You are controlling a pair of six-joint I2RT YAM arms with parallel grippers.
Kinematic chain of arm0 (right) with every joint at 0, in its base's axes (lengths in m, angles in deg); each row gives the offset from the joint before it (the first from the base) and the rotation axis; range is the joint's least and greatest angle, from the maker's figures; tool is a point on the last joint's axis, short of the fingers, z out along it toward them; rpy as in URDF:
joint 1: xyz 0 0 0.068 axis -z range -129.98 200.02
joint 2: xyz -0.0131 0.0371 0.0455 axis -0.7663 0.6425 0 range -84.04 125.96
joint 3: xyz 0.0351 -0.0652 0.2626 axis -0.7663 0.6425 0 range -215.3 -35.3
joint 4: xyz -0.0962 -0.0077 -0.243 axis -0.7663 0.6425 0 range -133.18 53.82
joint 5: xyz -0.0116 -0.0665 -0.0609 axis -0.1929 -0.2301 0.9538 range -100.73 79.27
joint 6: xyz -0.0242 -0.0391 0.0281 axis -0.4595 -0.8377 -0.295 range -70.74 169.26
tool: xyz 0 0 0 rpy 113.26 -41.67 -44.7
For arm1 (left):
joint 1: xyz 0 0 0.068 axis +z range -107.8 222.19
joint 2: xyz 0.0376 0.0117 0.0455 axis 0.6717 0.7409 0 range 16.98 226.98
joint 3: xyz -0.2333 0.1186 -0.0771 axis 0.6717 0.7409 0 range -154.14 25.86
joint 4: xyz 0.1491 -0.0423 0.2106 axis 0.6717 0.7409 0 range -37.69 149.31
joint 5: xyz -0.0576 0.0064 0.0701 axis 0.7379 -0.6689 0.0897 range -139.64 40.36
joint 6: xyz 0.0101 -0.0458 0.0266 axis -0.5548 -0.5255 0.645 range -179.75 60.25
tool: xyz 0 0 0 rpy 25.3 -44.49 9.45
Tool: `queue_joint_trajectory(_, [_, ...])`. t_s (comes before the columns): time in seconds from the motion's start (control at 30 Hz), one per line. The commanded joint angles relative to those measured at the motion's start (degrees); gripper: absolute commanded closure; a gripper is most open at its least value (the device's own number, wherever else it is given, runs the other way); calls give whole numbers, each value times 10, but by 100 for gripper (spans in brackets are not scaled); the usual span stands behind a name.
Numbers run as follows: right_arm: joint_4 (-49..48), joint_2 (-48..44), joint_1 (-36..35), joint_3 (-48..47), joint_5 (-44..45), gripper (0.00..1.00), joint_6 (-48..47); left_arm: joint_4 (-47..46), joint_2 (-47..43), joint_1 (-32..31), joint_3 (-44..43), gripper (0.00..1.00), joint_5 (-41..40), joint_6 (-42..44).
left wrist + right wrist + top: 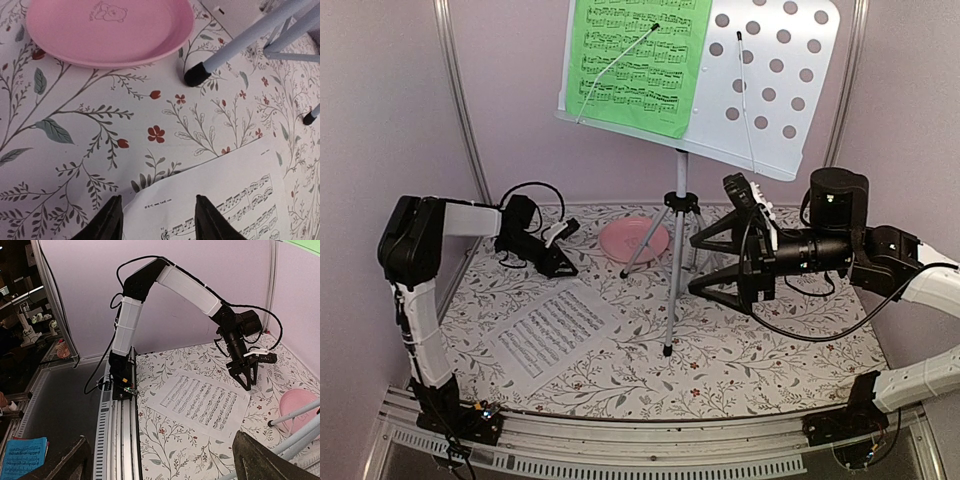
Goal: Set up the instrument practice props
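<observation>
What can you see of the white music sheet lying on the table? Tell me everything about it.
The white music sheet is one thin paper page printed with black staves of notes. It lies flat on the flowered tablecloth, turned askew to the table's edge, left of the music stand and clear of its legs. The left gripper hangs open over its far corner; whether it touches the paper cannot be told.

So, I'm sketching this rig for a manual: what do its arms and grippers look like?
The left arm and right arm have white link covers between black joints, with loose black cables. The left gripper and right gripper are black, two-fingered, triangular-framed.
</observation>
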Motion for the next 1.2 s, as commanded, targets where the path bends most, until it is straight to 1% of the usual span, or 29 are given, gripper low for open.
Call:
queue_joint_trajectory(0.0, [-7, -4, 3, -2, -8, 1, 4, -23, -12, 24, -18, 49, 34, 8])
queue_joint_trajectory(0.07, [-7, -2, 3, -4, -10, 1, 2, -2, 6, 25, -38, 47, 55, 22])
queue_joint_trajectory(0.17, [-6, -3, 3, -3, -9, 1, 2, 9, 24, 25, -45, 46, 76, 42])
queue_joint_trajectory(0.37, [-6, -3, 3, -2, -10, 1, 3, 24, 47, 25, -44, 47, 97, 64])
queue_joint_trajectory(0.47, [-6, -1, 3, -3, -11, 1, 3, 17, 51, 26, -32, 48, 91, 71])
queue_joint_trajectory(0.67, [-4, 3, 3, -8, -15, 1, 0, -1, 51, 36, -29, 46, 87, 63])
queue_joint_trajectory(0.77, [-3, 3, 3, -8, -15, 1, 1, -1, 59, 37, -32, 46, 56, 51])
queue_joint_trajectory(0.97, [2, 4, 3, -13, -16, 1, -1, 16, 55, 30, -22, 49, 23, 67])
queue_joint_trajectory(1.17, [1, 6, 3, -11, -17, 1, -3, 19, 62, 23, -17, 57, 9, 76])
